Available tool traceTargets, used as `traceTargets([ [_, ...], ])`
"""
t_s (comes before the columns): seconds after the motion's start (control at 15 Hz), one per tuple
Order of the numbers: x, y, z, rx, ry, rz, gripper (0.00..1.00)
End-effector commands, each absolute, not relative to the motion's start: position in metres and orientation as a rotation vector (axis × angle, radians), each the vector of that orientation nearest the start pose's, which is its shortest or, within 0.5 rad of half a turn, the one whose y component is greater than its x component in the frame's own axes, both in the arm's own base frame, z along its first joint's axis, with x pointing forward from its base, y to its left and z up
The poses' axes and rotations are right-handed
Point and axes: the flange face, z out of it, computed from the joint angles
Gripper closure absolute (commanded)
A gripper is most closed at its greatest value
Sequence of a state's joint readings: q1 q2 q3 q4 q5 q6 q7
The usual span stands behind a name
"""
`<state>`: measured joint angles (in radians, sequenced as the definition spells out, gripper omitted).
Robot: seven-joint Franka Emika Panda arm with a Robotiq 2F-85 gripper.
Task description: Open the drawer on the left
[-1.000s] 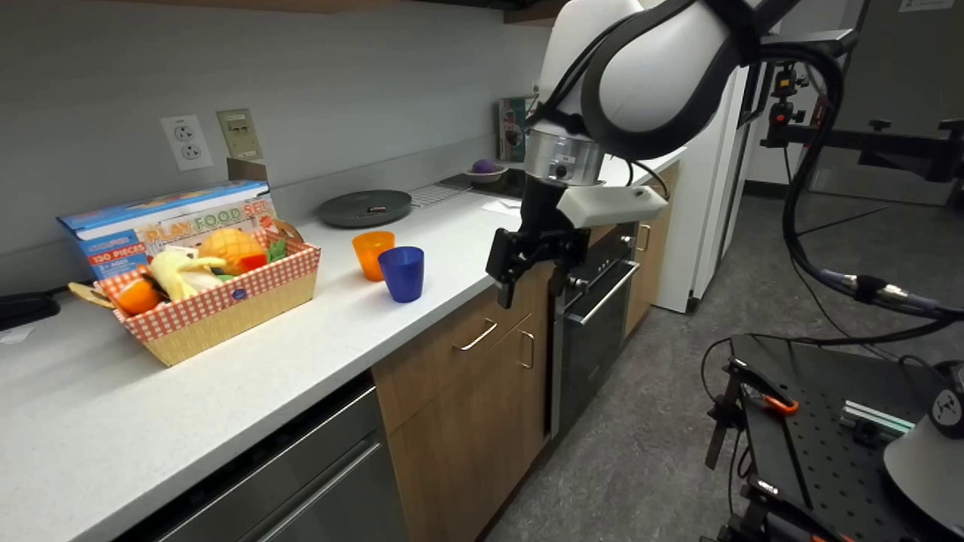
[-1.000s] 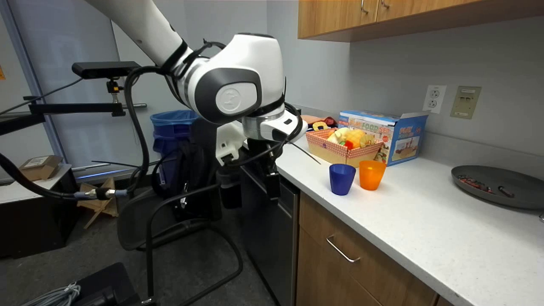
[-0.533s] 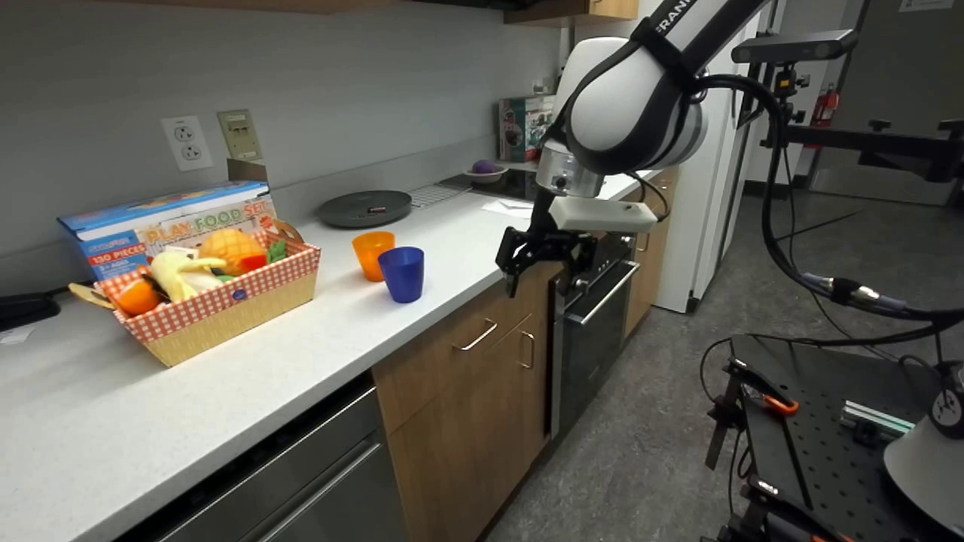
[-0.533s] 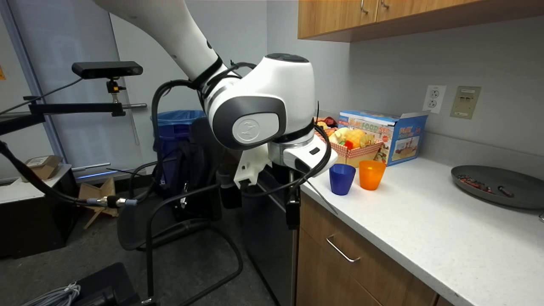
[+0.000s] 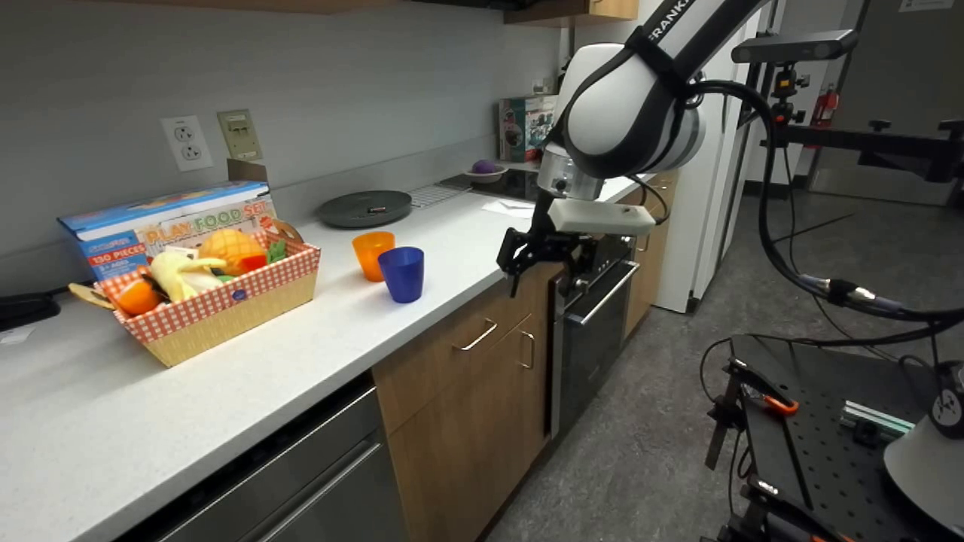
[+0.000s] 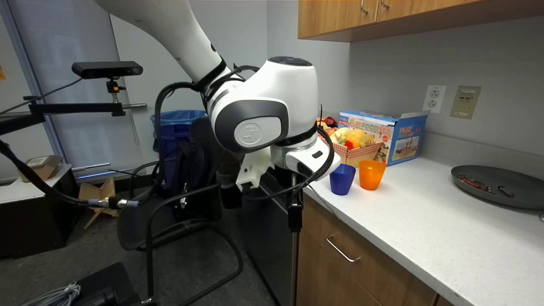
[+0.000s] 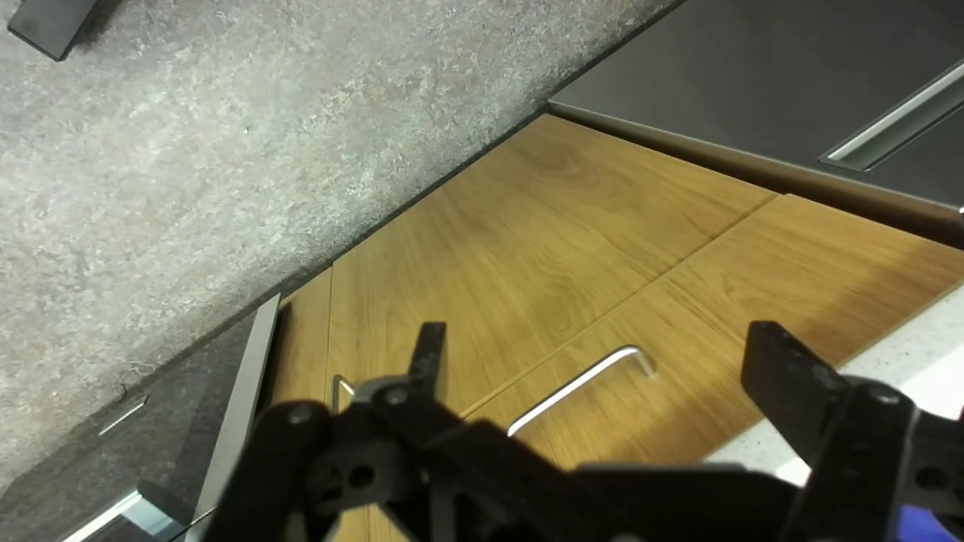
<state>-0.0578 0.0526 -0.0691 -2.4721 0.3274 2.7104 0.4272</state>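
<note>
Just under the front edge of the white counter (image 5: pixel 339 331), near the centre of the frame in an exterior view, we locate the drawer (image 5: pixel 425 369): wood front, closed, in line with the cabinet door (image 5: pixel 467 444) beneath it. Its metal handle (image 7: pixel 568 390) slants across the lower middle of the wrist view. We record the gripper (image 7: pixel 599 342) with its fingers (image 7: pixel 776 369) spread wide; the handle shows in the gap between them in that view. In both exterior views we find the gripper apart from the handle and higher in the frame, at the end of the white arm (image 6: pixel 178 34), which extends from the top edge.

Left of the drawer, along the bottom of the frame in an exterior view, we note a grey metallic-fronted unit (image 5: pixel 354 504); to the drawer's right, a black oven (image 5: pixel 591 361). On the counter, a blue cup (image 5: pixel 402 275) stands upright just beside an orange cup (image 5: pixel 367 252), both near the front edge. Farther left in the frame we log a red-and-white checked basket (image 5: pixel 241 324) filled with play food (image 5: pixel 181 275), and behind it a box (image 5: pixel 113 252) lettered PLAY FOOD SET. At the right edge of the frame in an exterior view lies a dark round plate (image 6: pixel 520 182); the items (image 6: pixel 475 184) on it are too small for us to identify.
</note>
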Motion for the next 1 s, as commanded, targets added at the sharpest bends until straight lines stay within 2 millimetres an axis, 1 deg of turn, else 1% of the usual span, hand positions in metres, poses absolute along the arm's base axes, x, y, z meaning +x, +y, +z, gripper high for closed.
traceTargets([
  [0.0, 0.494, -0.077, 0.279, -2.647, 1.255, -0.214, 0.00],
  [0.2, 0.499, -0.090, 0.259, -2.570, 1.367, -0.176, 0.00],
  [0.4, 0.506, -0.102, 0.236, -2.450, 1.486, -0.126, 0.00],
  [0.67, 0.516, -0.123, 0.208, -2.290, 1.624, -0.091, 0.00],
  [0.93, 0.520, -0.127, 0.172, -2.178, 1.708, -0.094, 0.00],
])
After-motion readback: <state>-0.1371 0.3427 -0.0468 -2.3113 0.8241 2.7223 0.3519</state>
